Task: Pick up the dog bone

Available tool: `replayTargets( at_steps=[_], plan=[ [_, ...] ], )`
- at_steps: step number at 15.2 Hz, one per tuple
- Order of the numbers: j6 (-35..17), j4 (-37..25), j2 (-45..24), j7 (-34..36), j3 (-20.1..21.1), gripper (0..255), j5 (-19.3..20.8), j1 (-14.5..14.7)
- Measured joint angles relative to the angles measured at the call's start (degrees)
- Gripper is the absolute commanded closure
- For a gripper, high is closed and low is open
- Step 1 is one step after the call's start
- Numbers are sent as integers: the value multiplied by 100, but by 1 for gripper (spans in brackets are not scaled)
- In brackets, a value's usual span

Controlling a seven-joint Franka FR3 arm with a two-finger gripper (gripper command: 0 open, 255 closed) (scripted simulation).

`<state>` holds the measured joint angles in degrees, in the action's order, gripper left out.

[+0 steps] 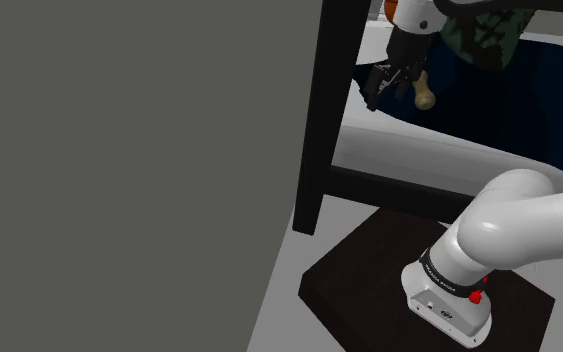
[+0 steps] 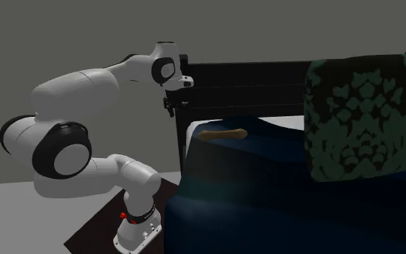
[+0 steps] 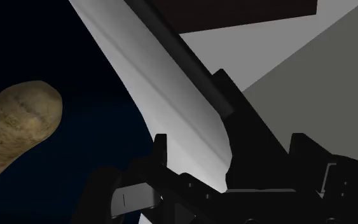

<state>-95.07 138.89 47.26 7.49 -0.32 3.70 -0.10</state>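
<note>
Dog bone (image 2: 223, 133) lies on blue bedcover (image 2: 266, 187), near bed edge by black frame (image 1: 321, 120). Gripper (image 3: 228, 145) spread apart, empty; bone beside it, not between fingers. Grasp and lift not yet done.

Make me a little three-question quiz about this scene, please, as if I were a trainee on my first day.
1. True or false: the black two-finger gripper is clasping the tan knob-ended dog bone.
2. What does the bone lie on? A) the dark blue bed cover; B) the grey floor; C) the dark stand under the arm.
3. Fill in the missing word: in the wrist view, the gripper's fingers stand ____.

Key
1. False: the bone lies off to one side of the gripper, not between its fingers.
2. A.
3. Open: they are apart, with nothing clasped.
</note>
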Motion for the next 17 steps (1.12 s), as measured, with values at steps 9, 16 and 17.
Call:
replayTargets(
  at_steps=[9, 16, 17],
  plan=[
    [-278, -443, -691, 772, -390, 0, 338, -836],
    [-355, -924, -1210, 1551, -806, 0, 625, -1609],
    [-365, -949, -1238, 1650, -877, 0, 671, -1723]
  ],
)
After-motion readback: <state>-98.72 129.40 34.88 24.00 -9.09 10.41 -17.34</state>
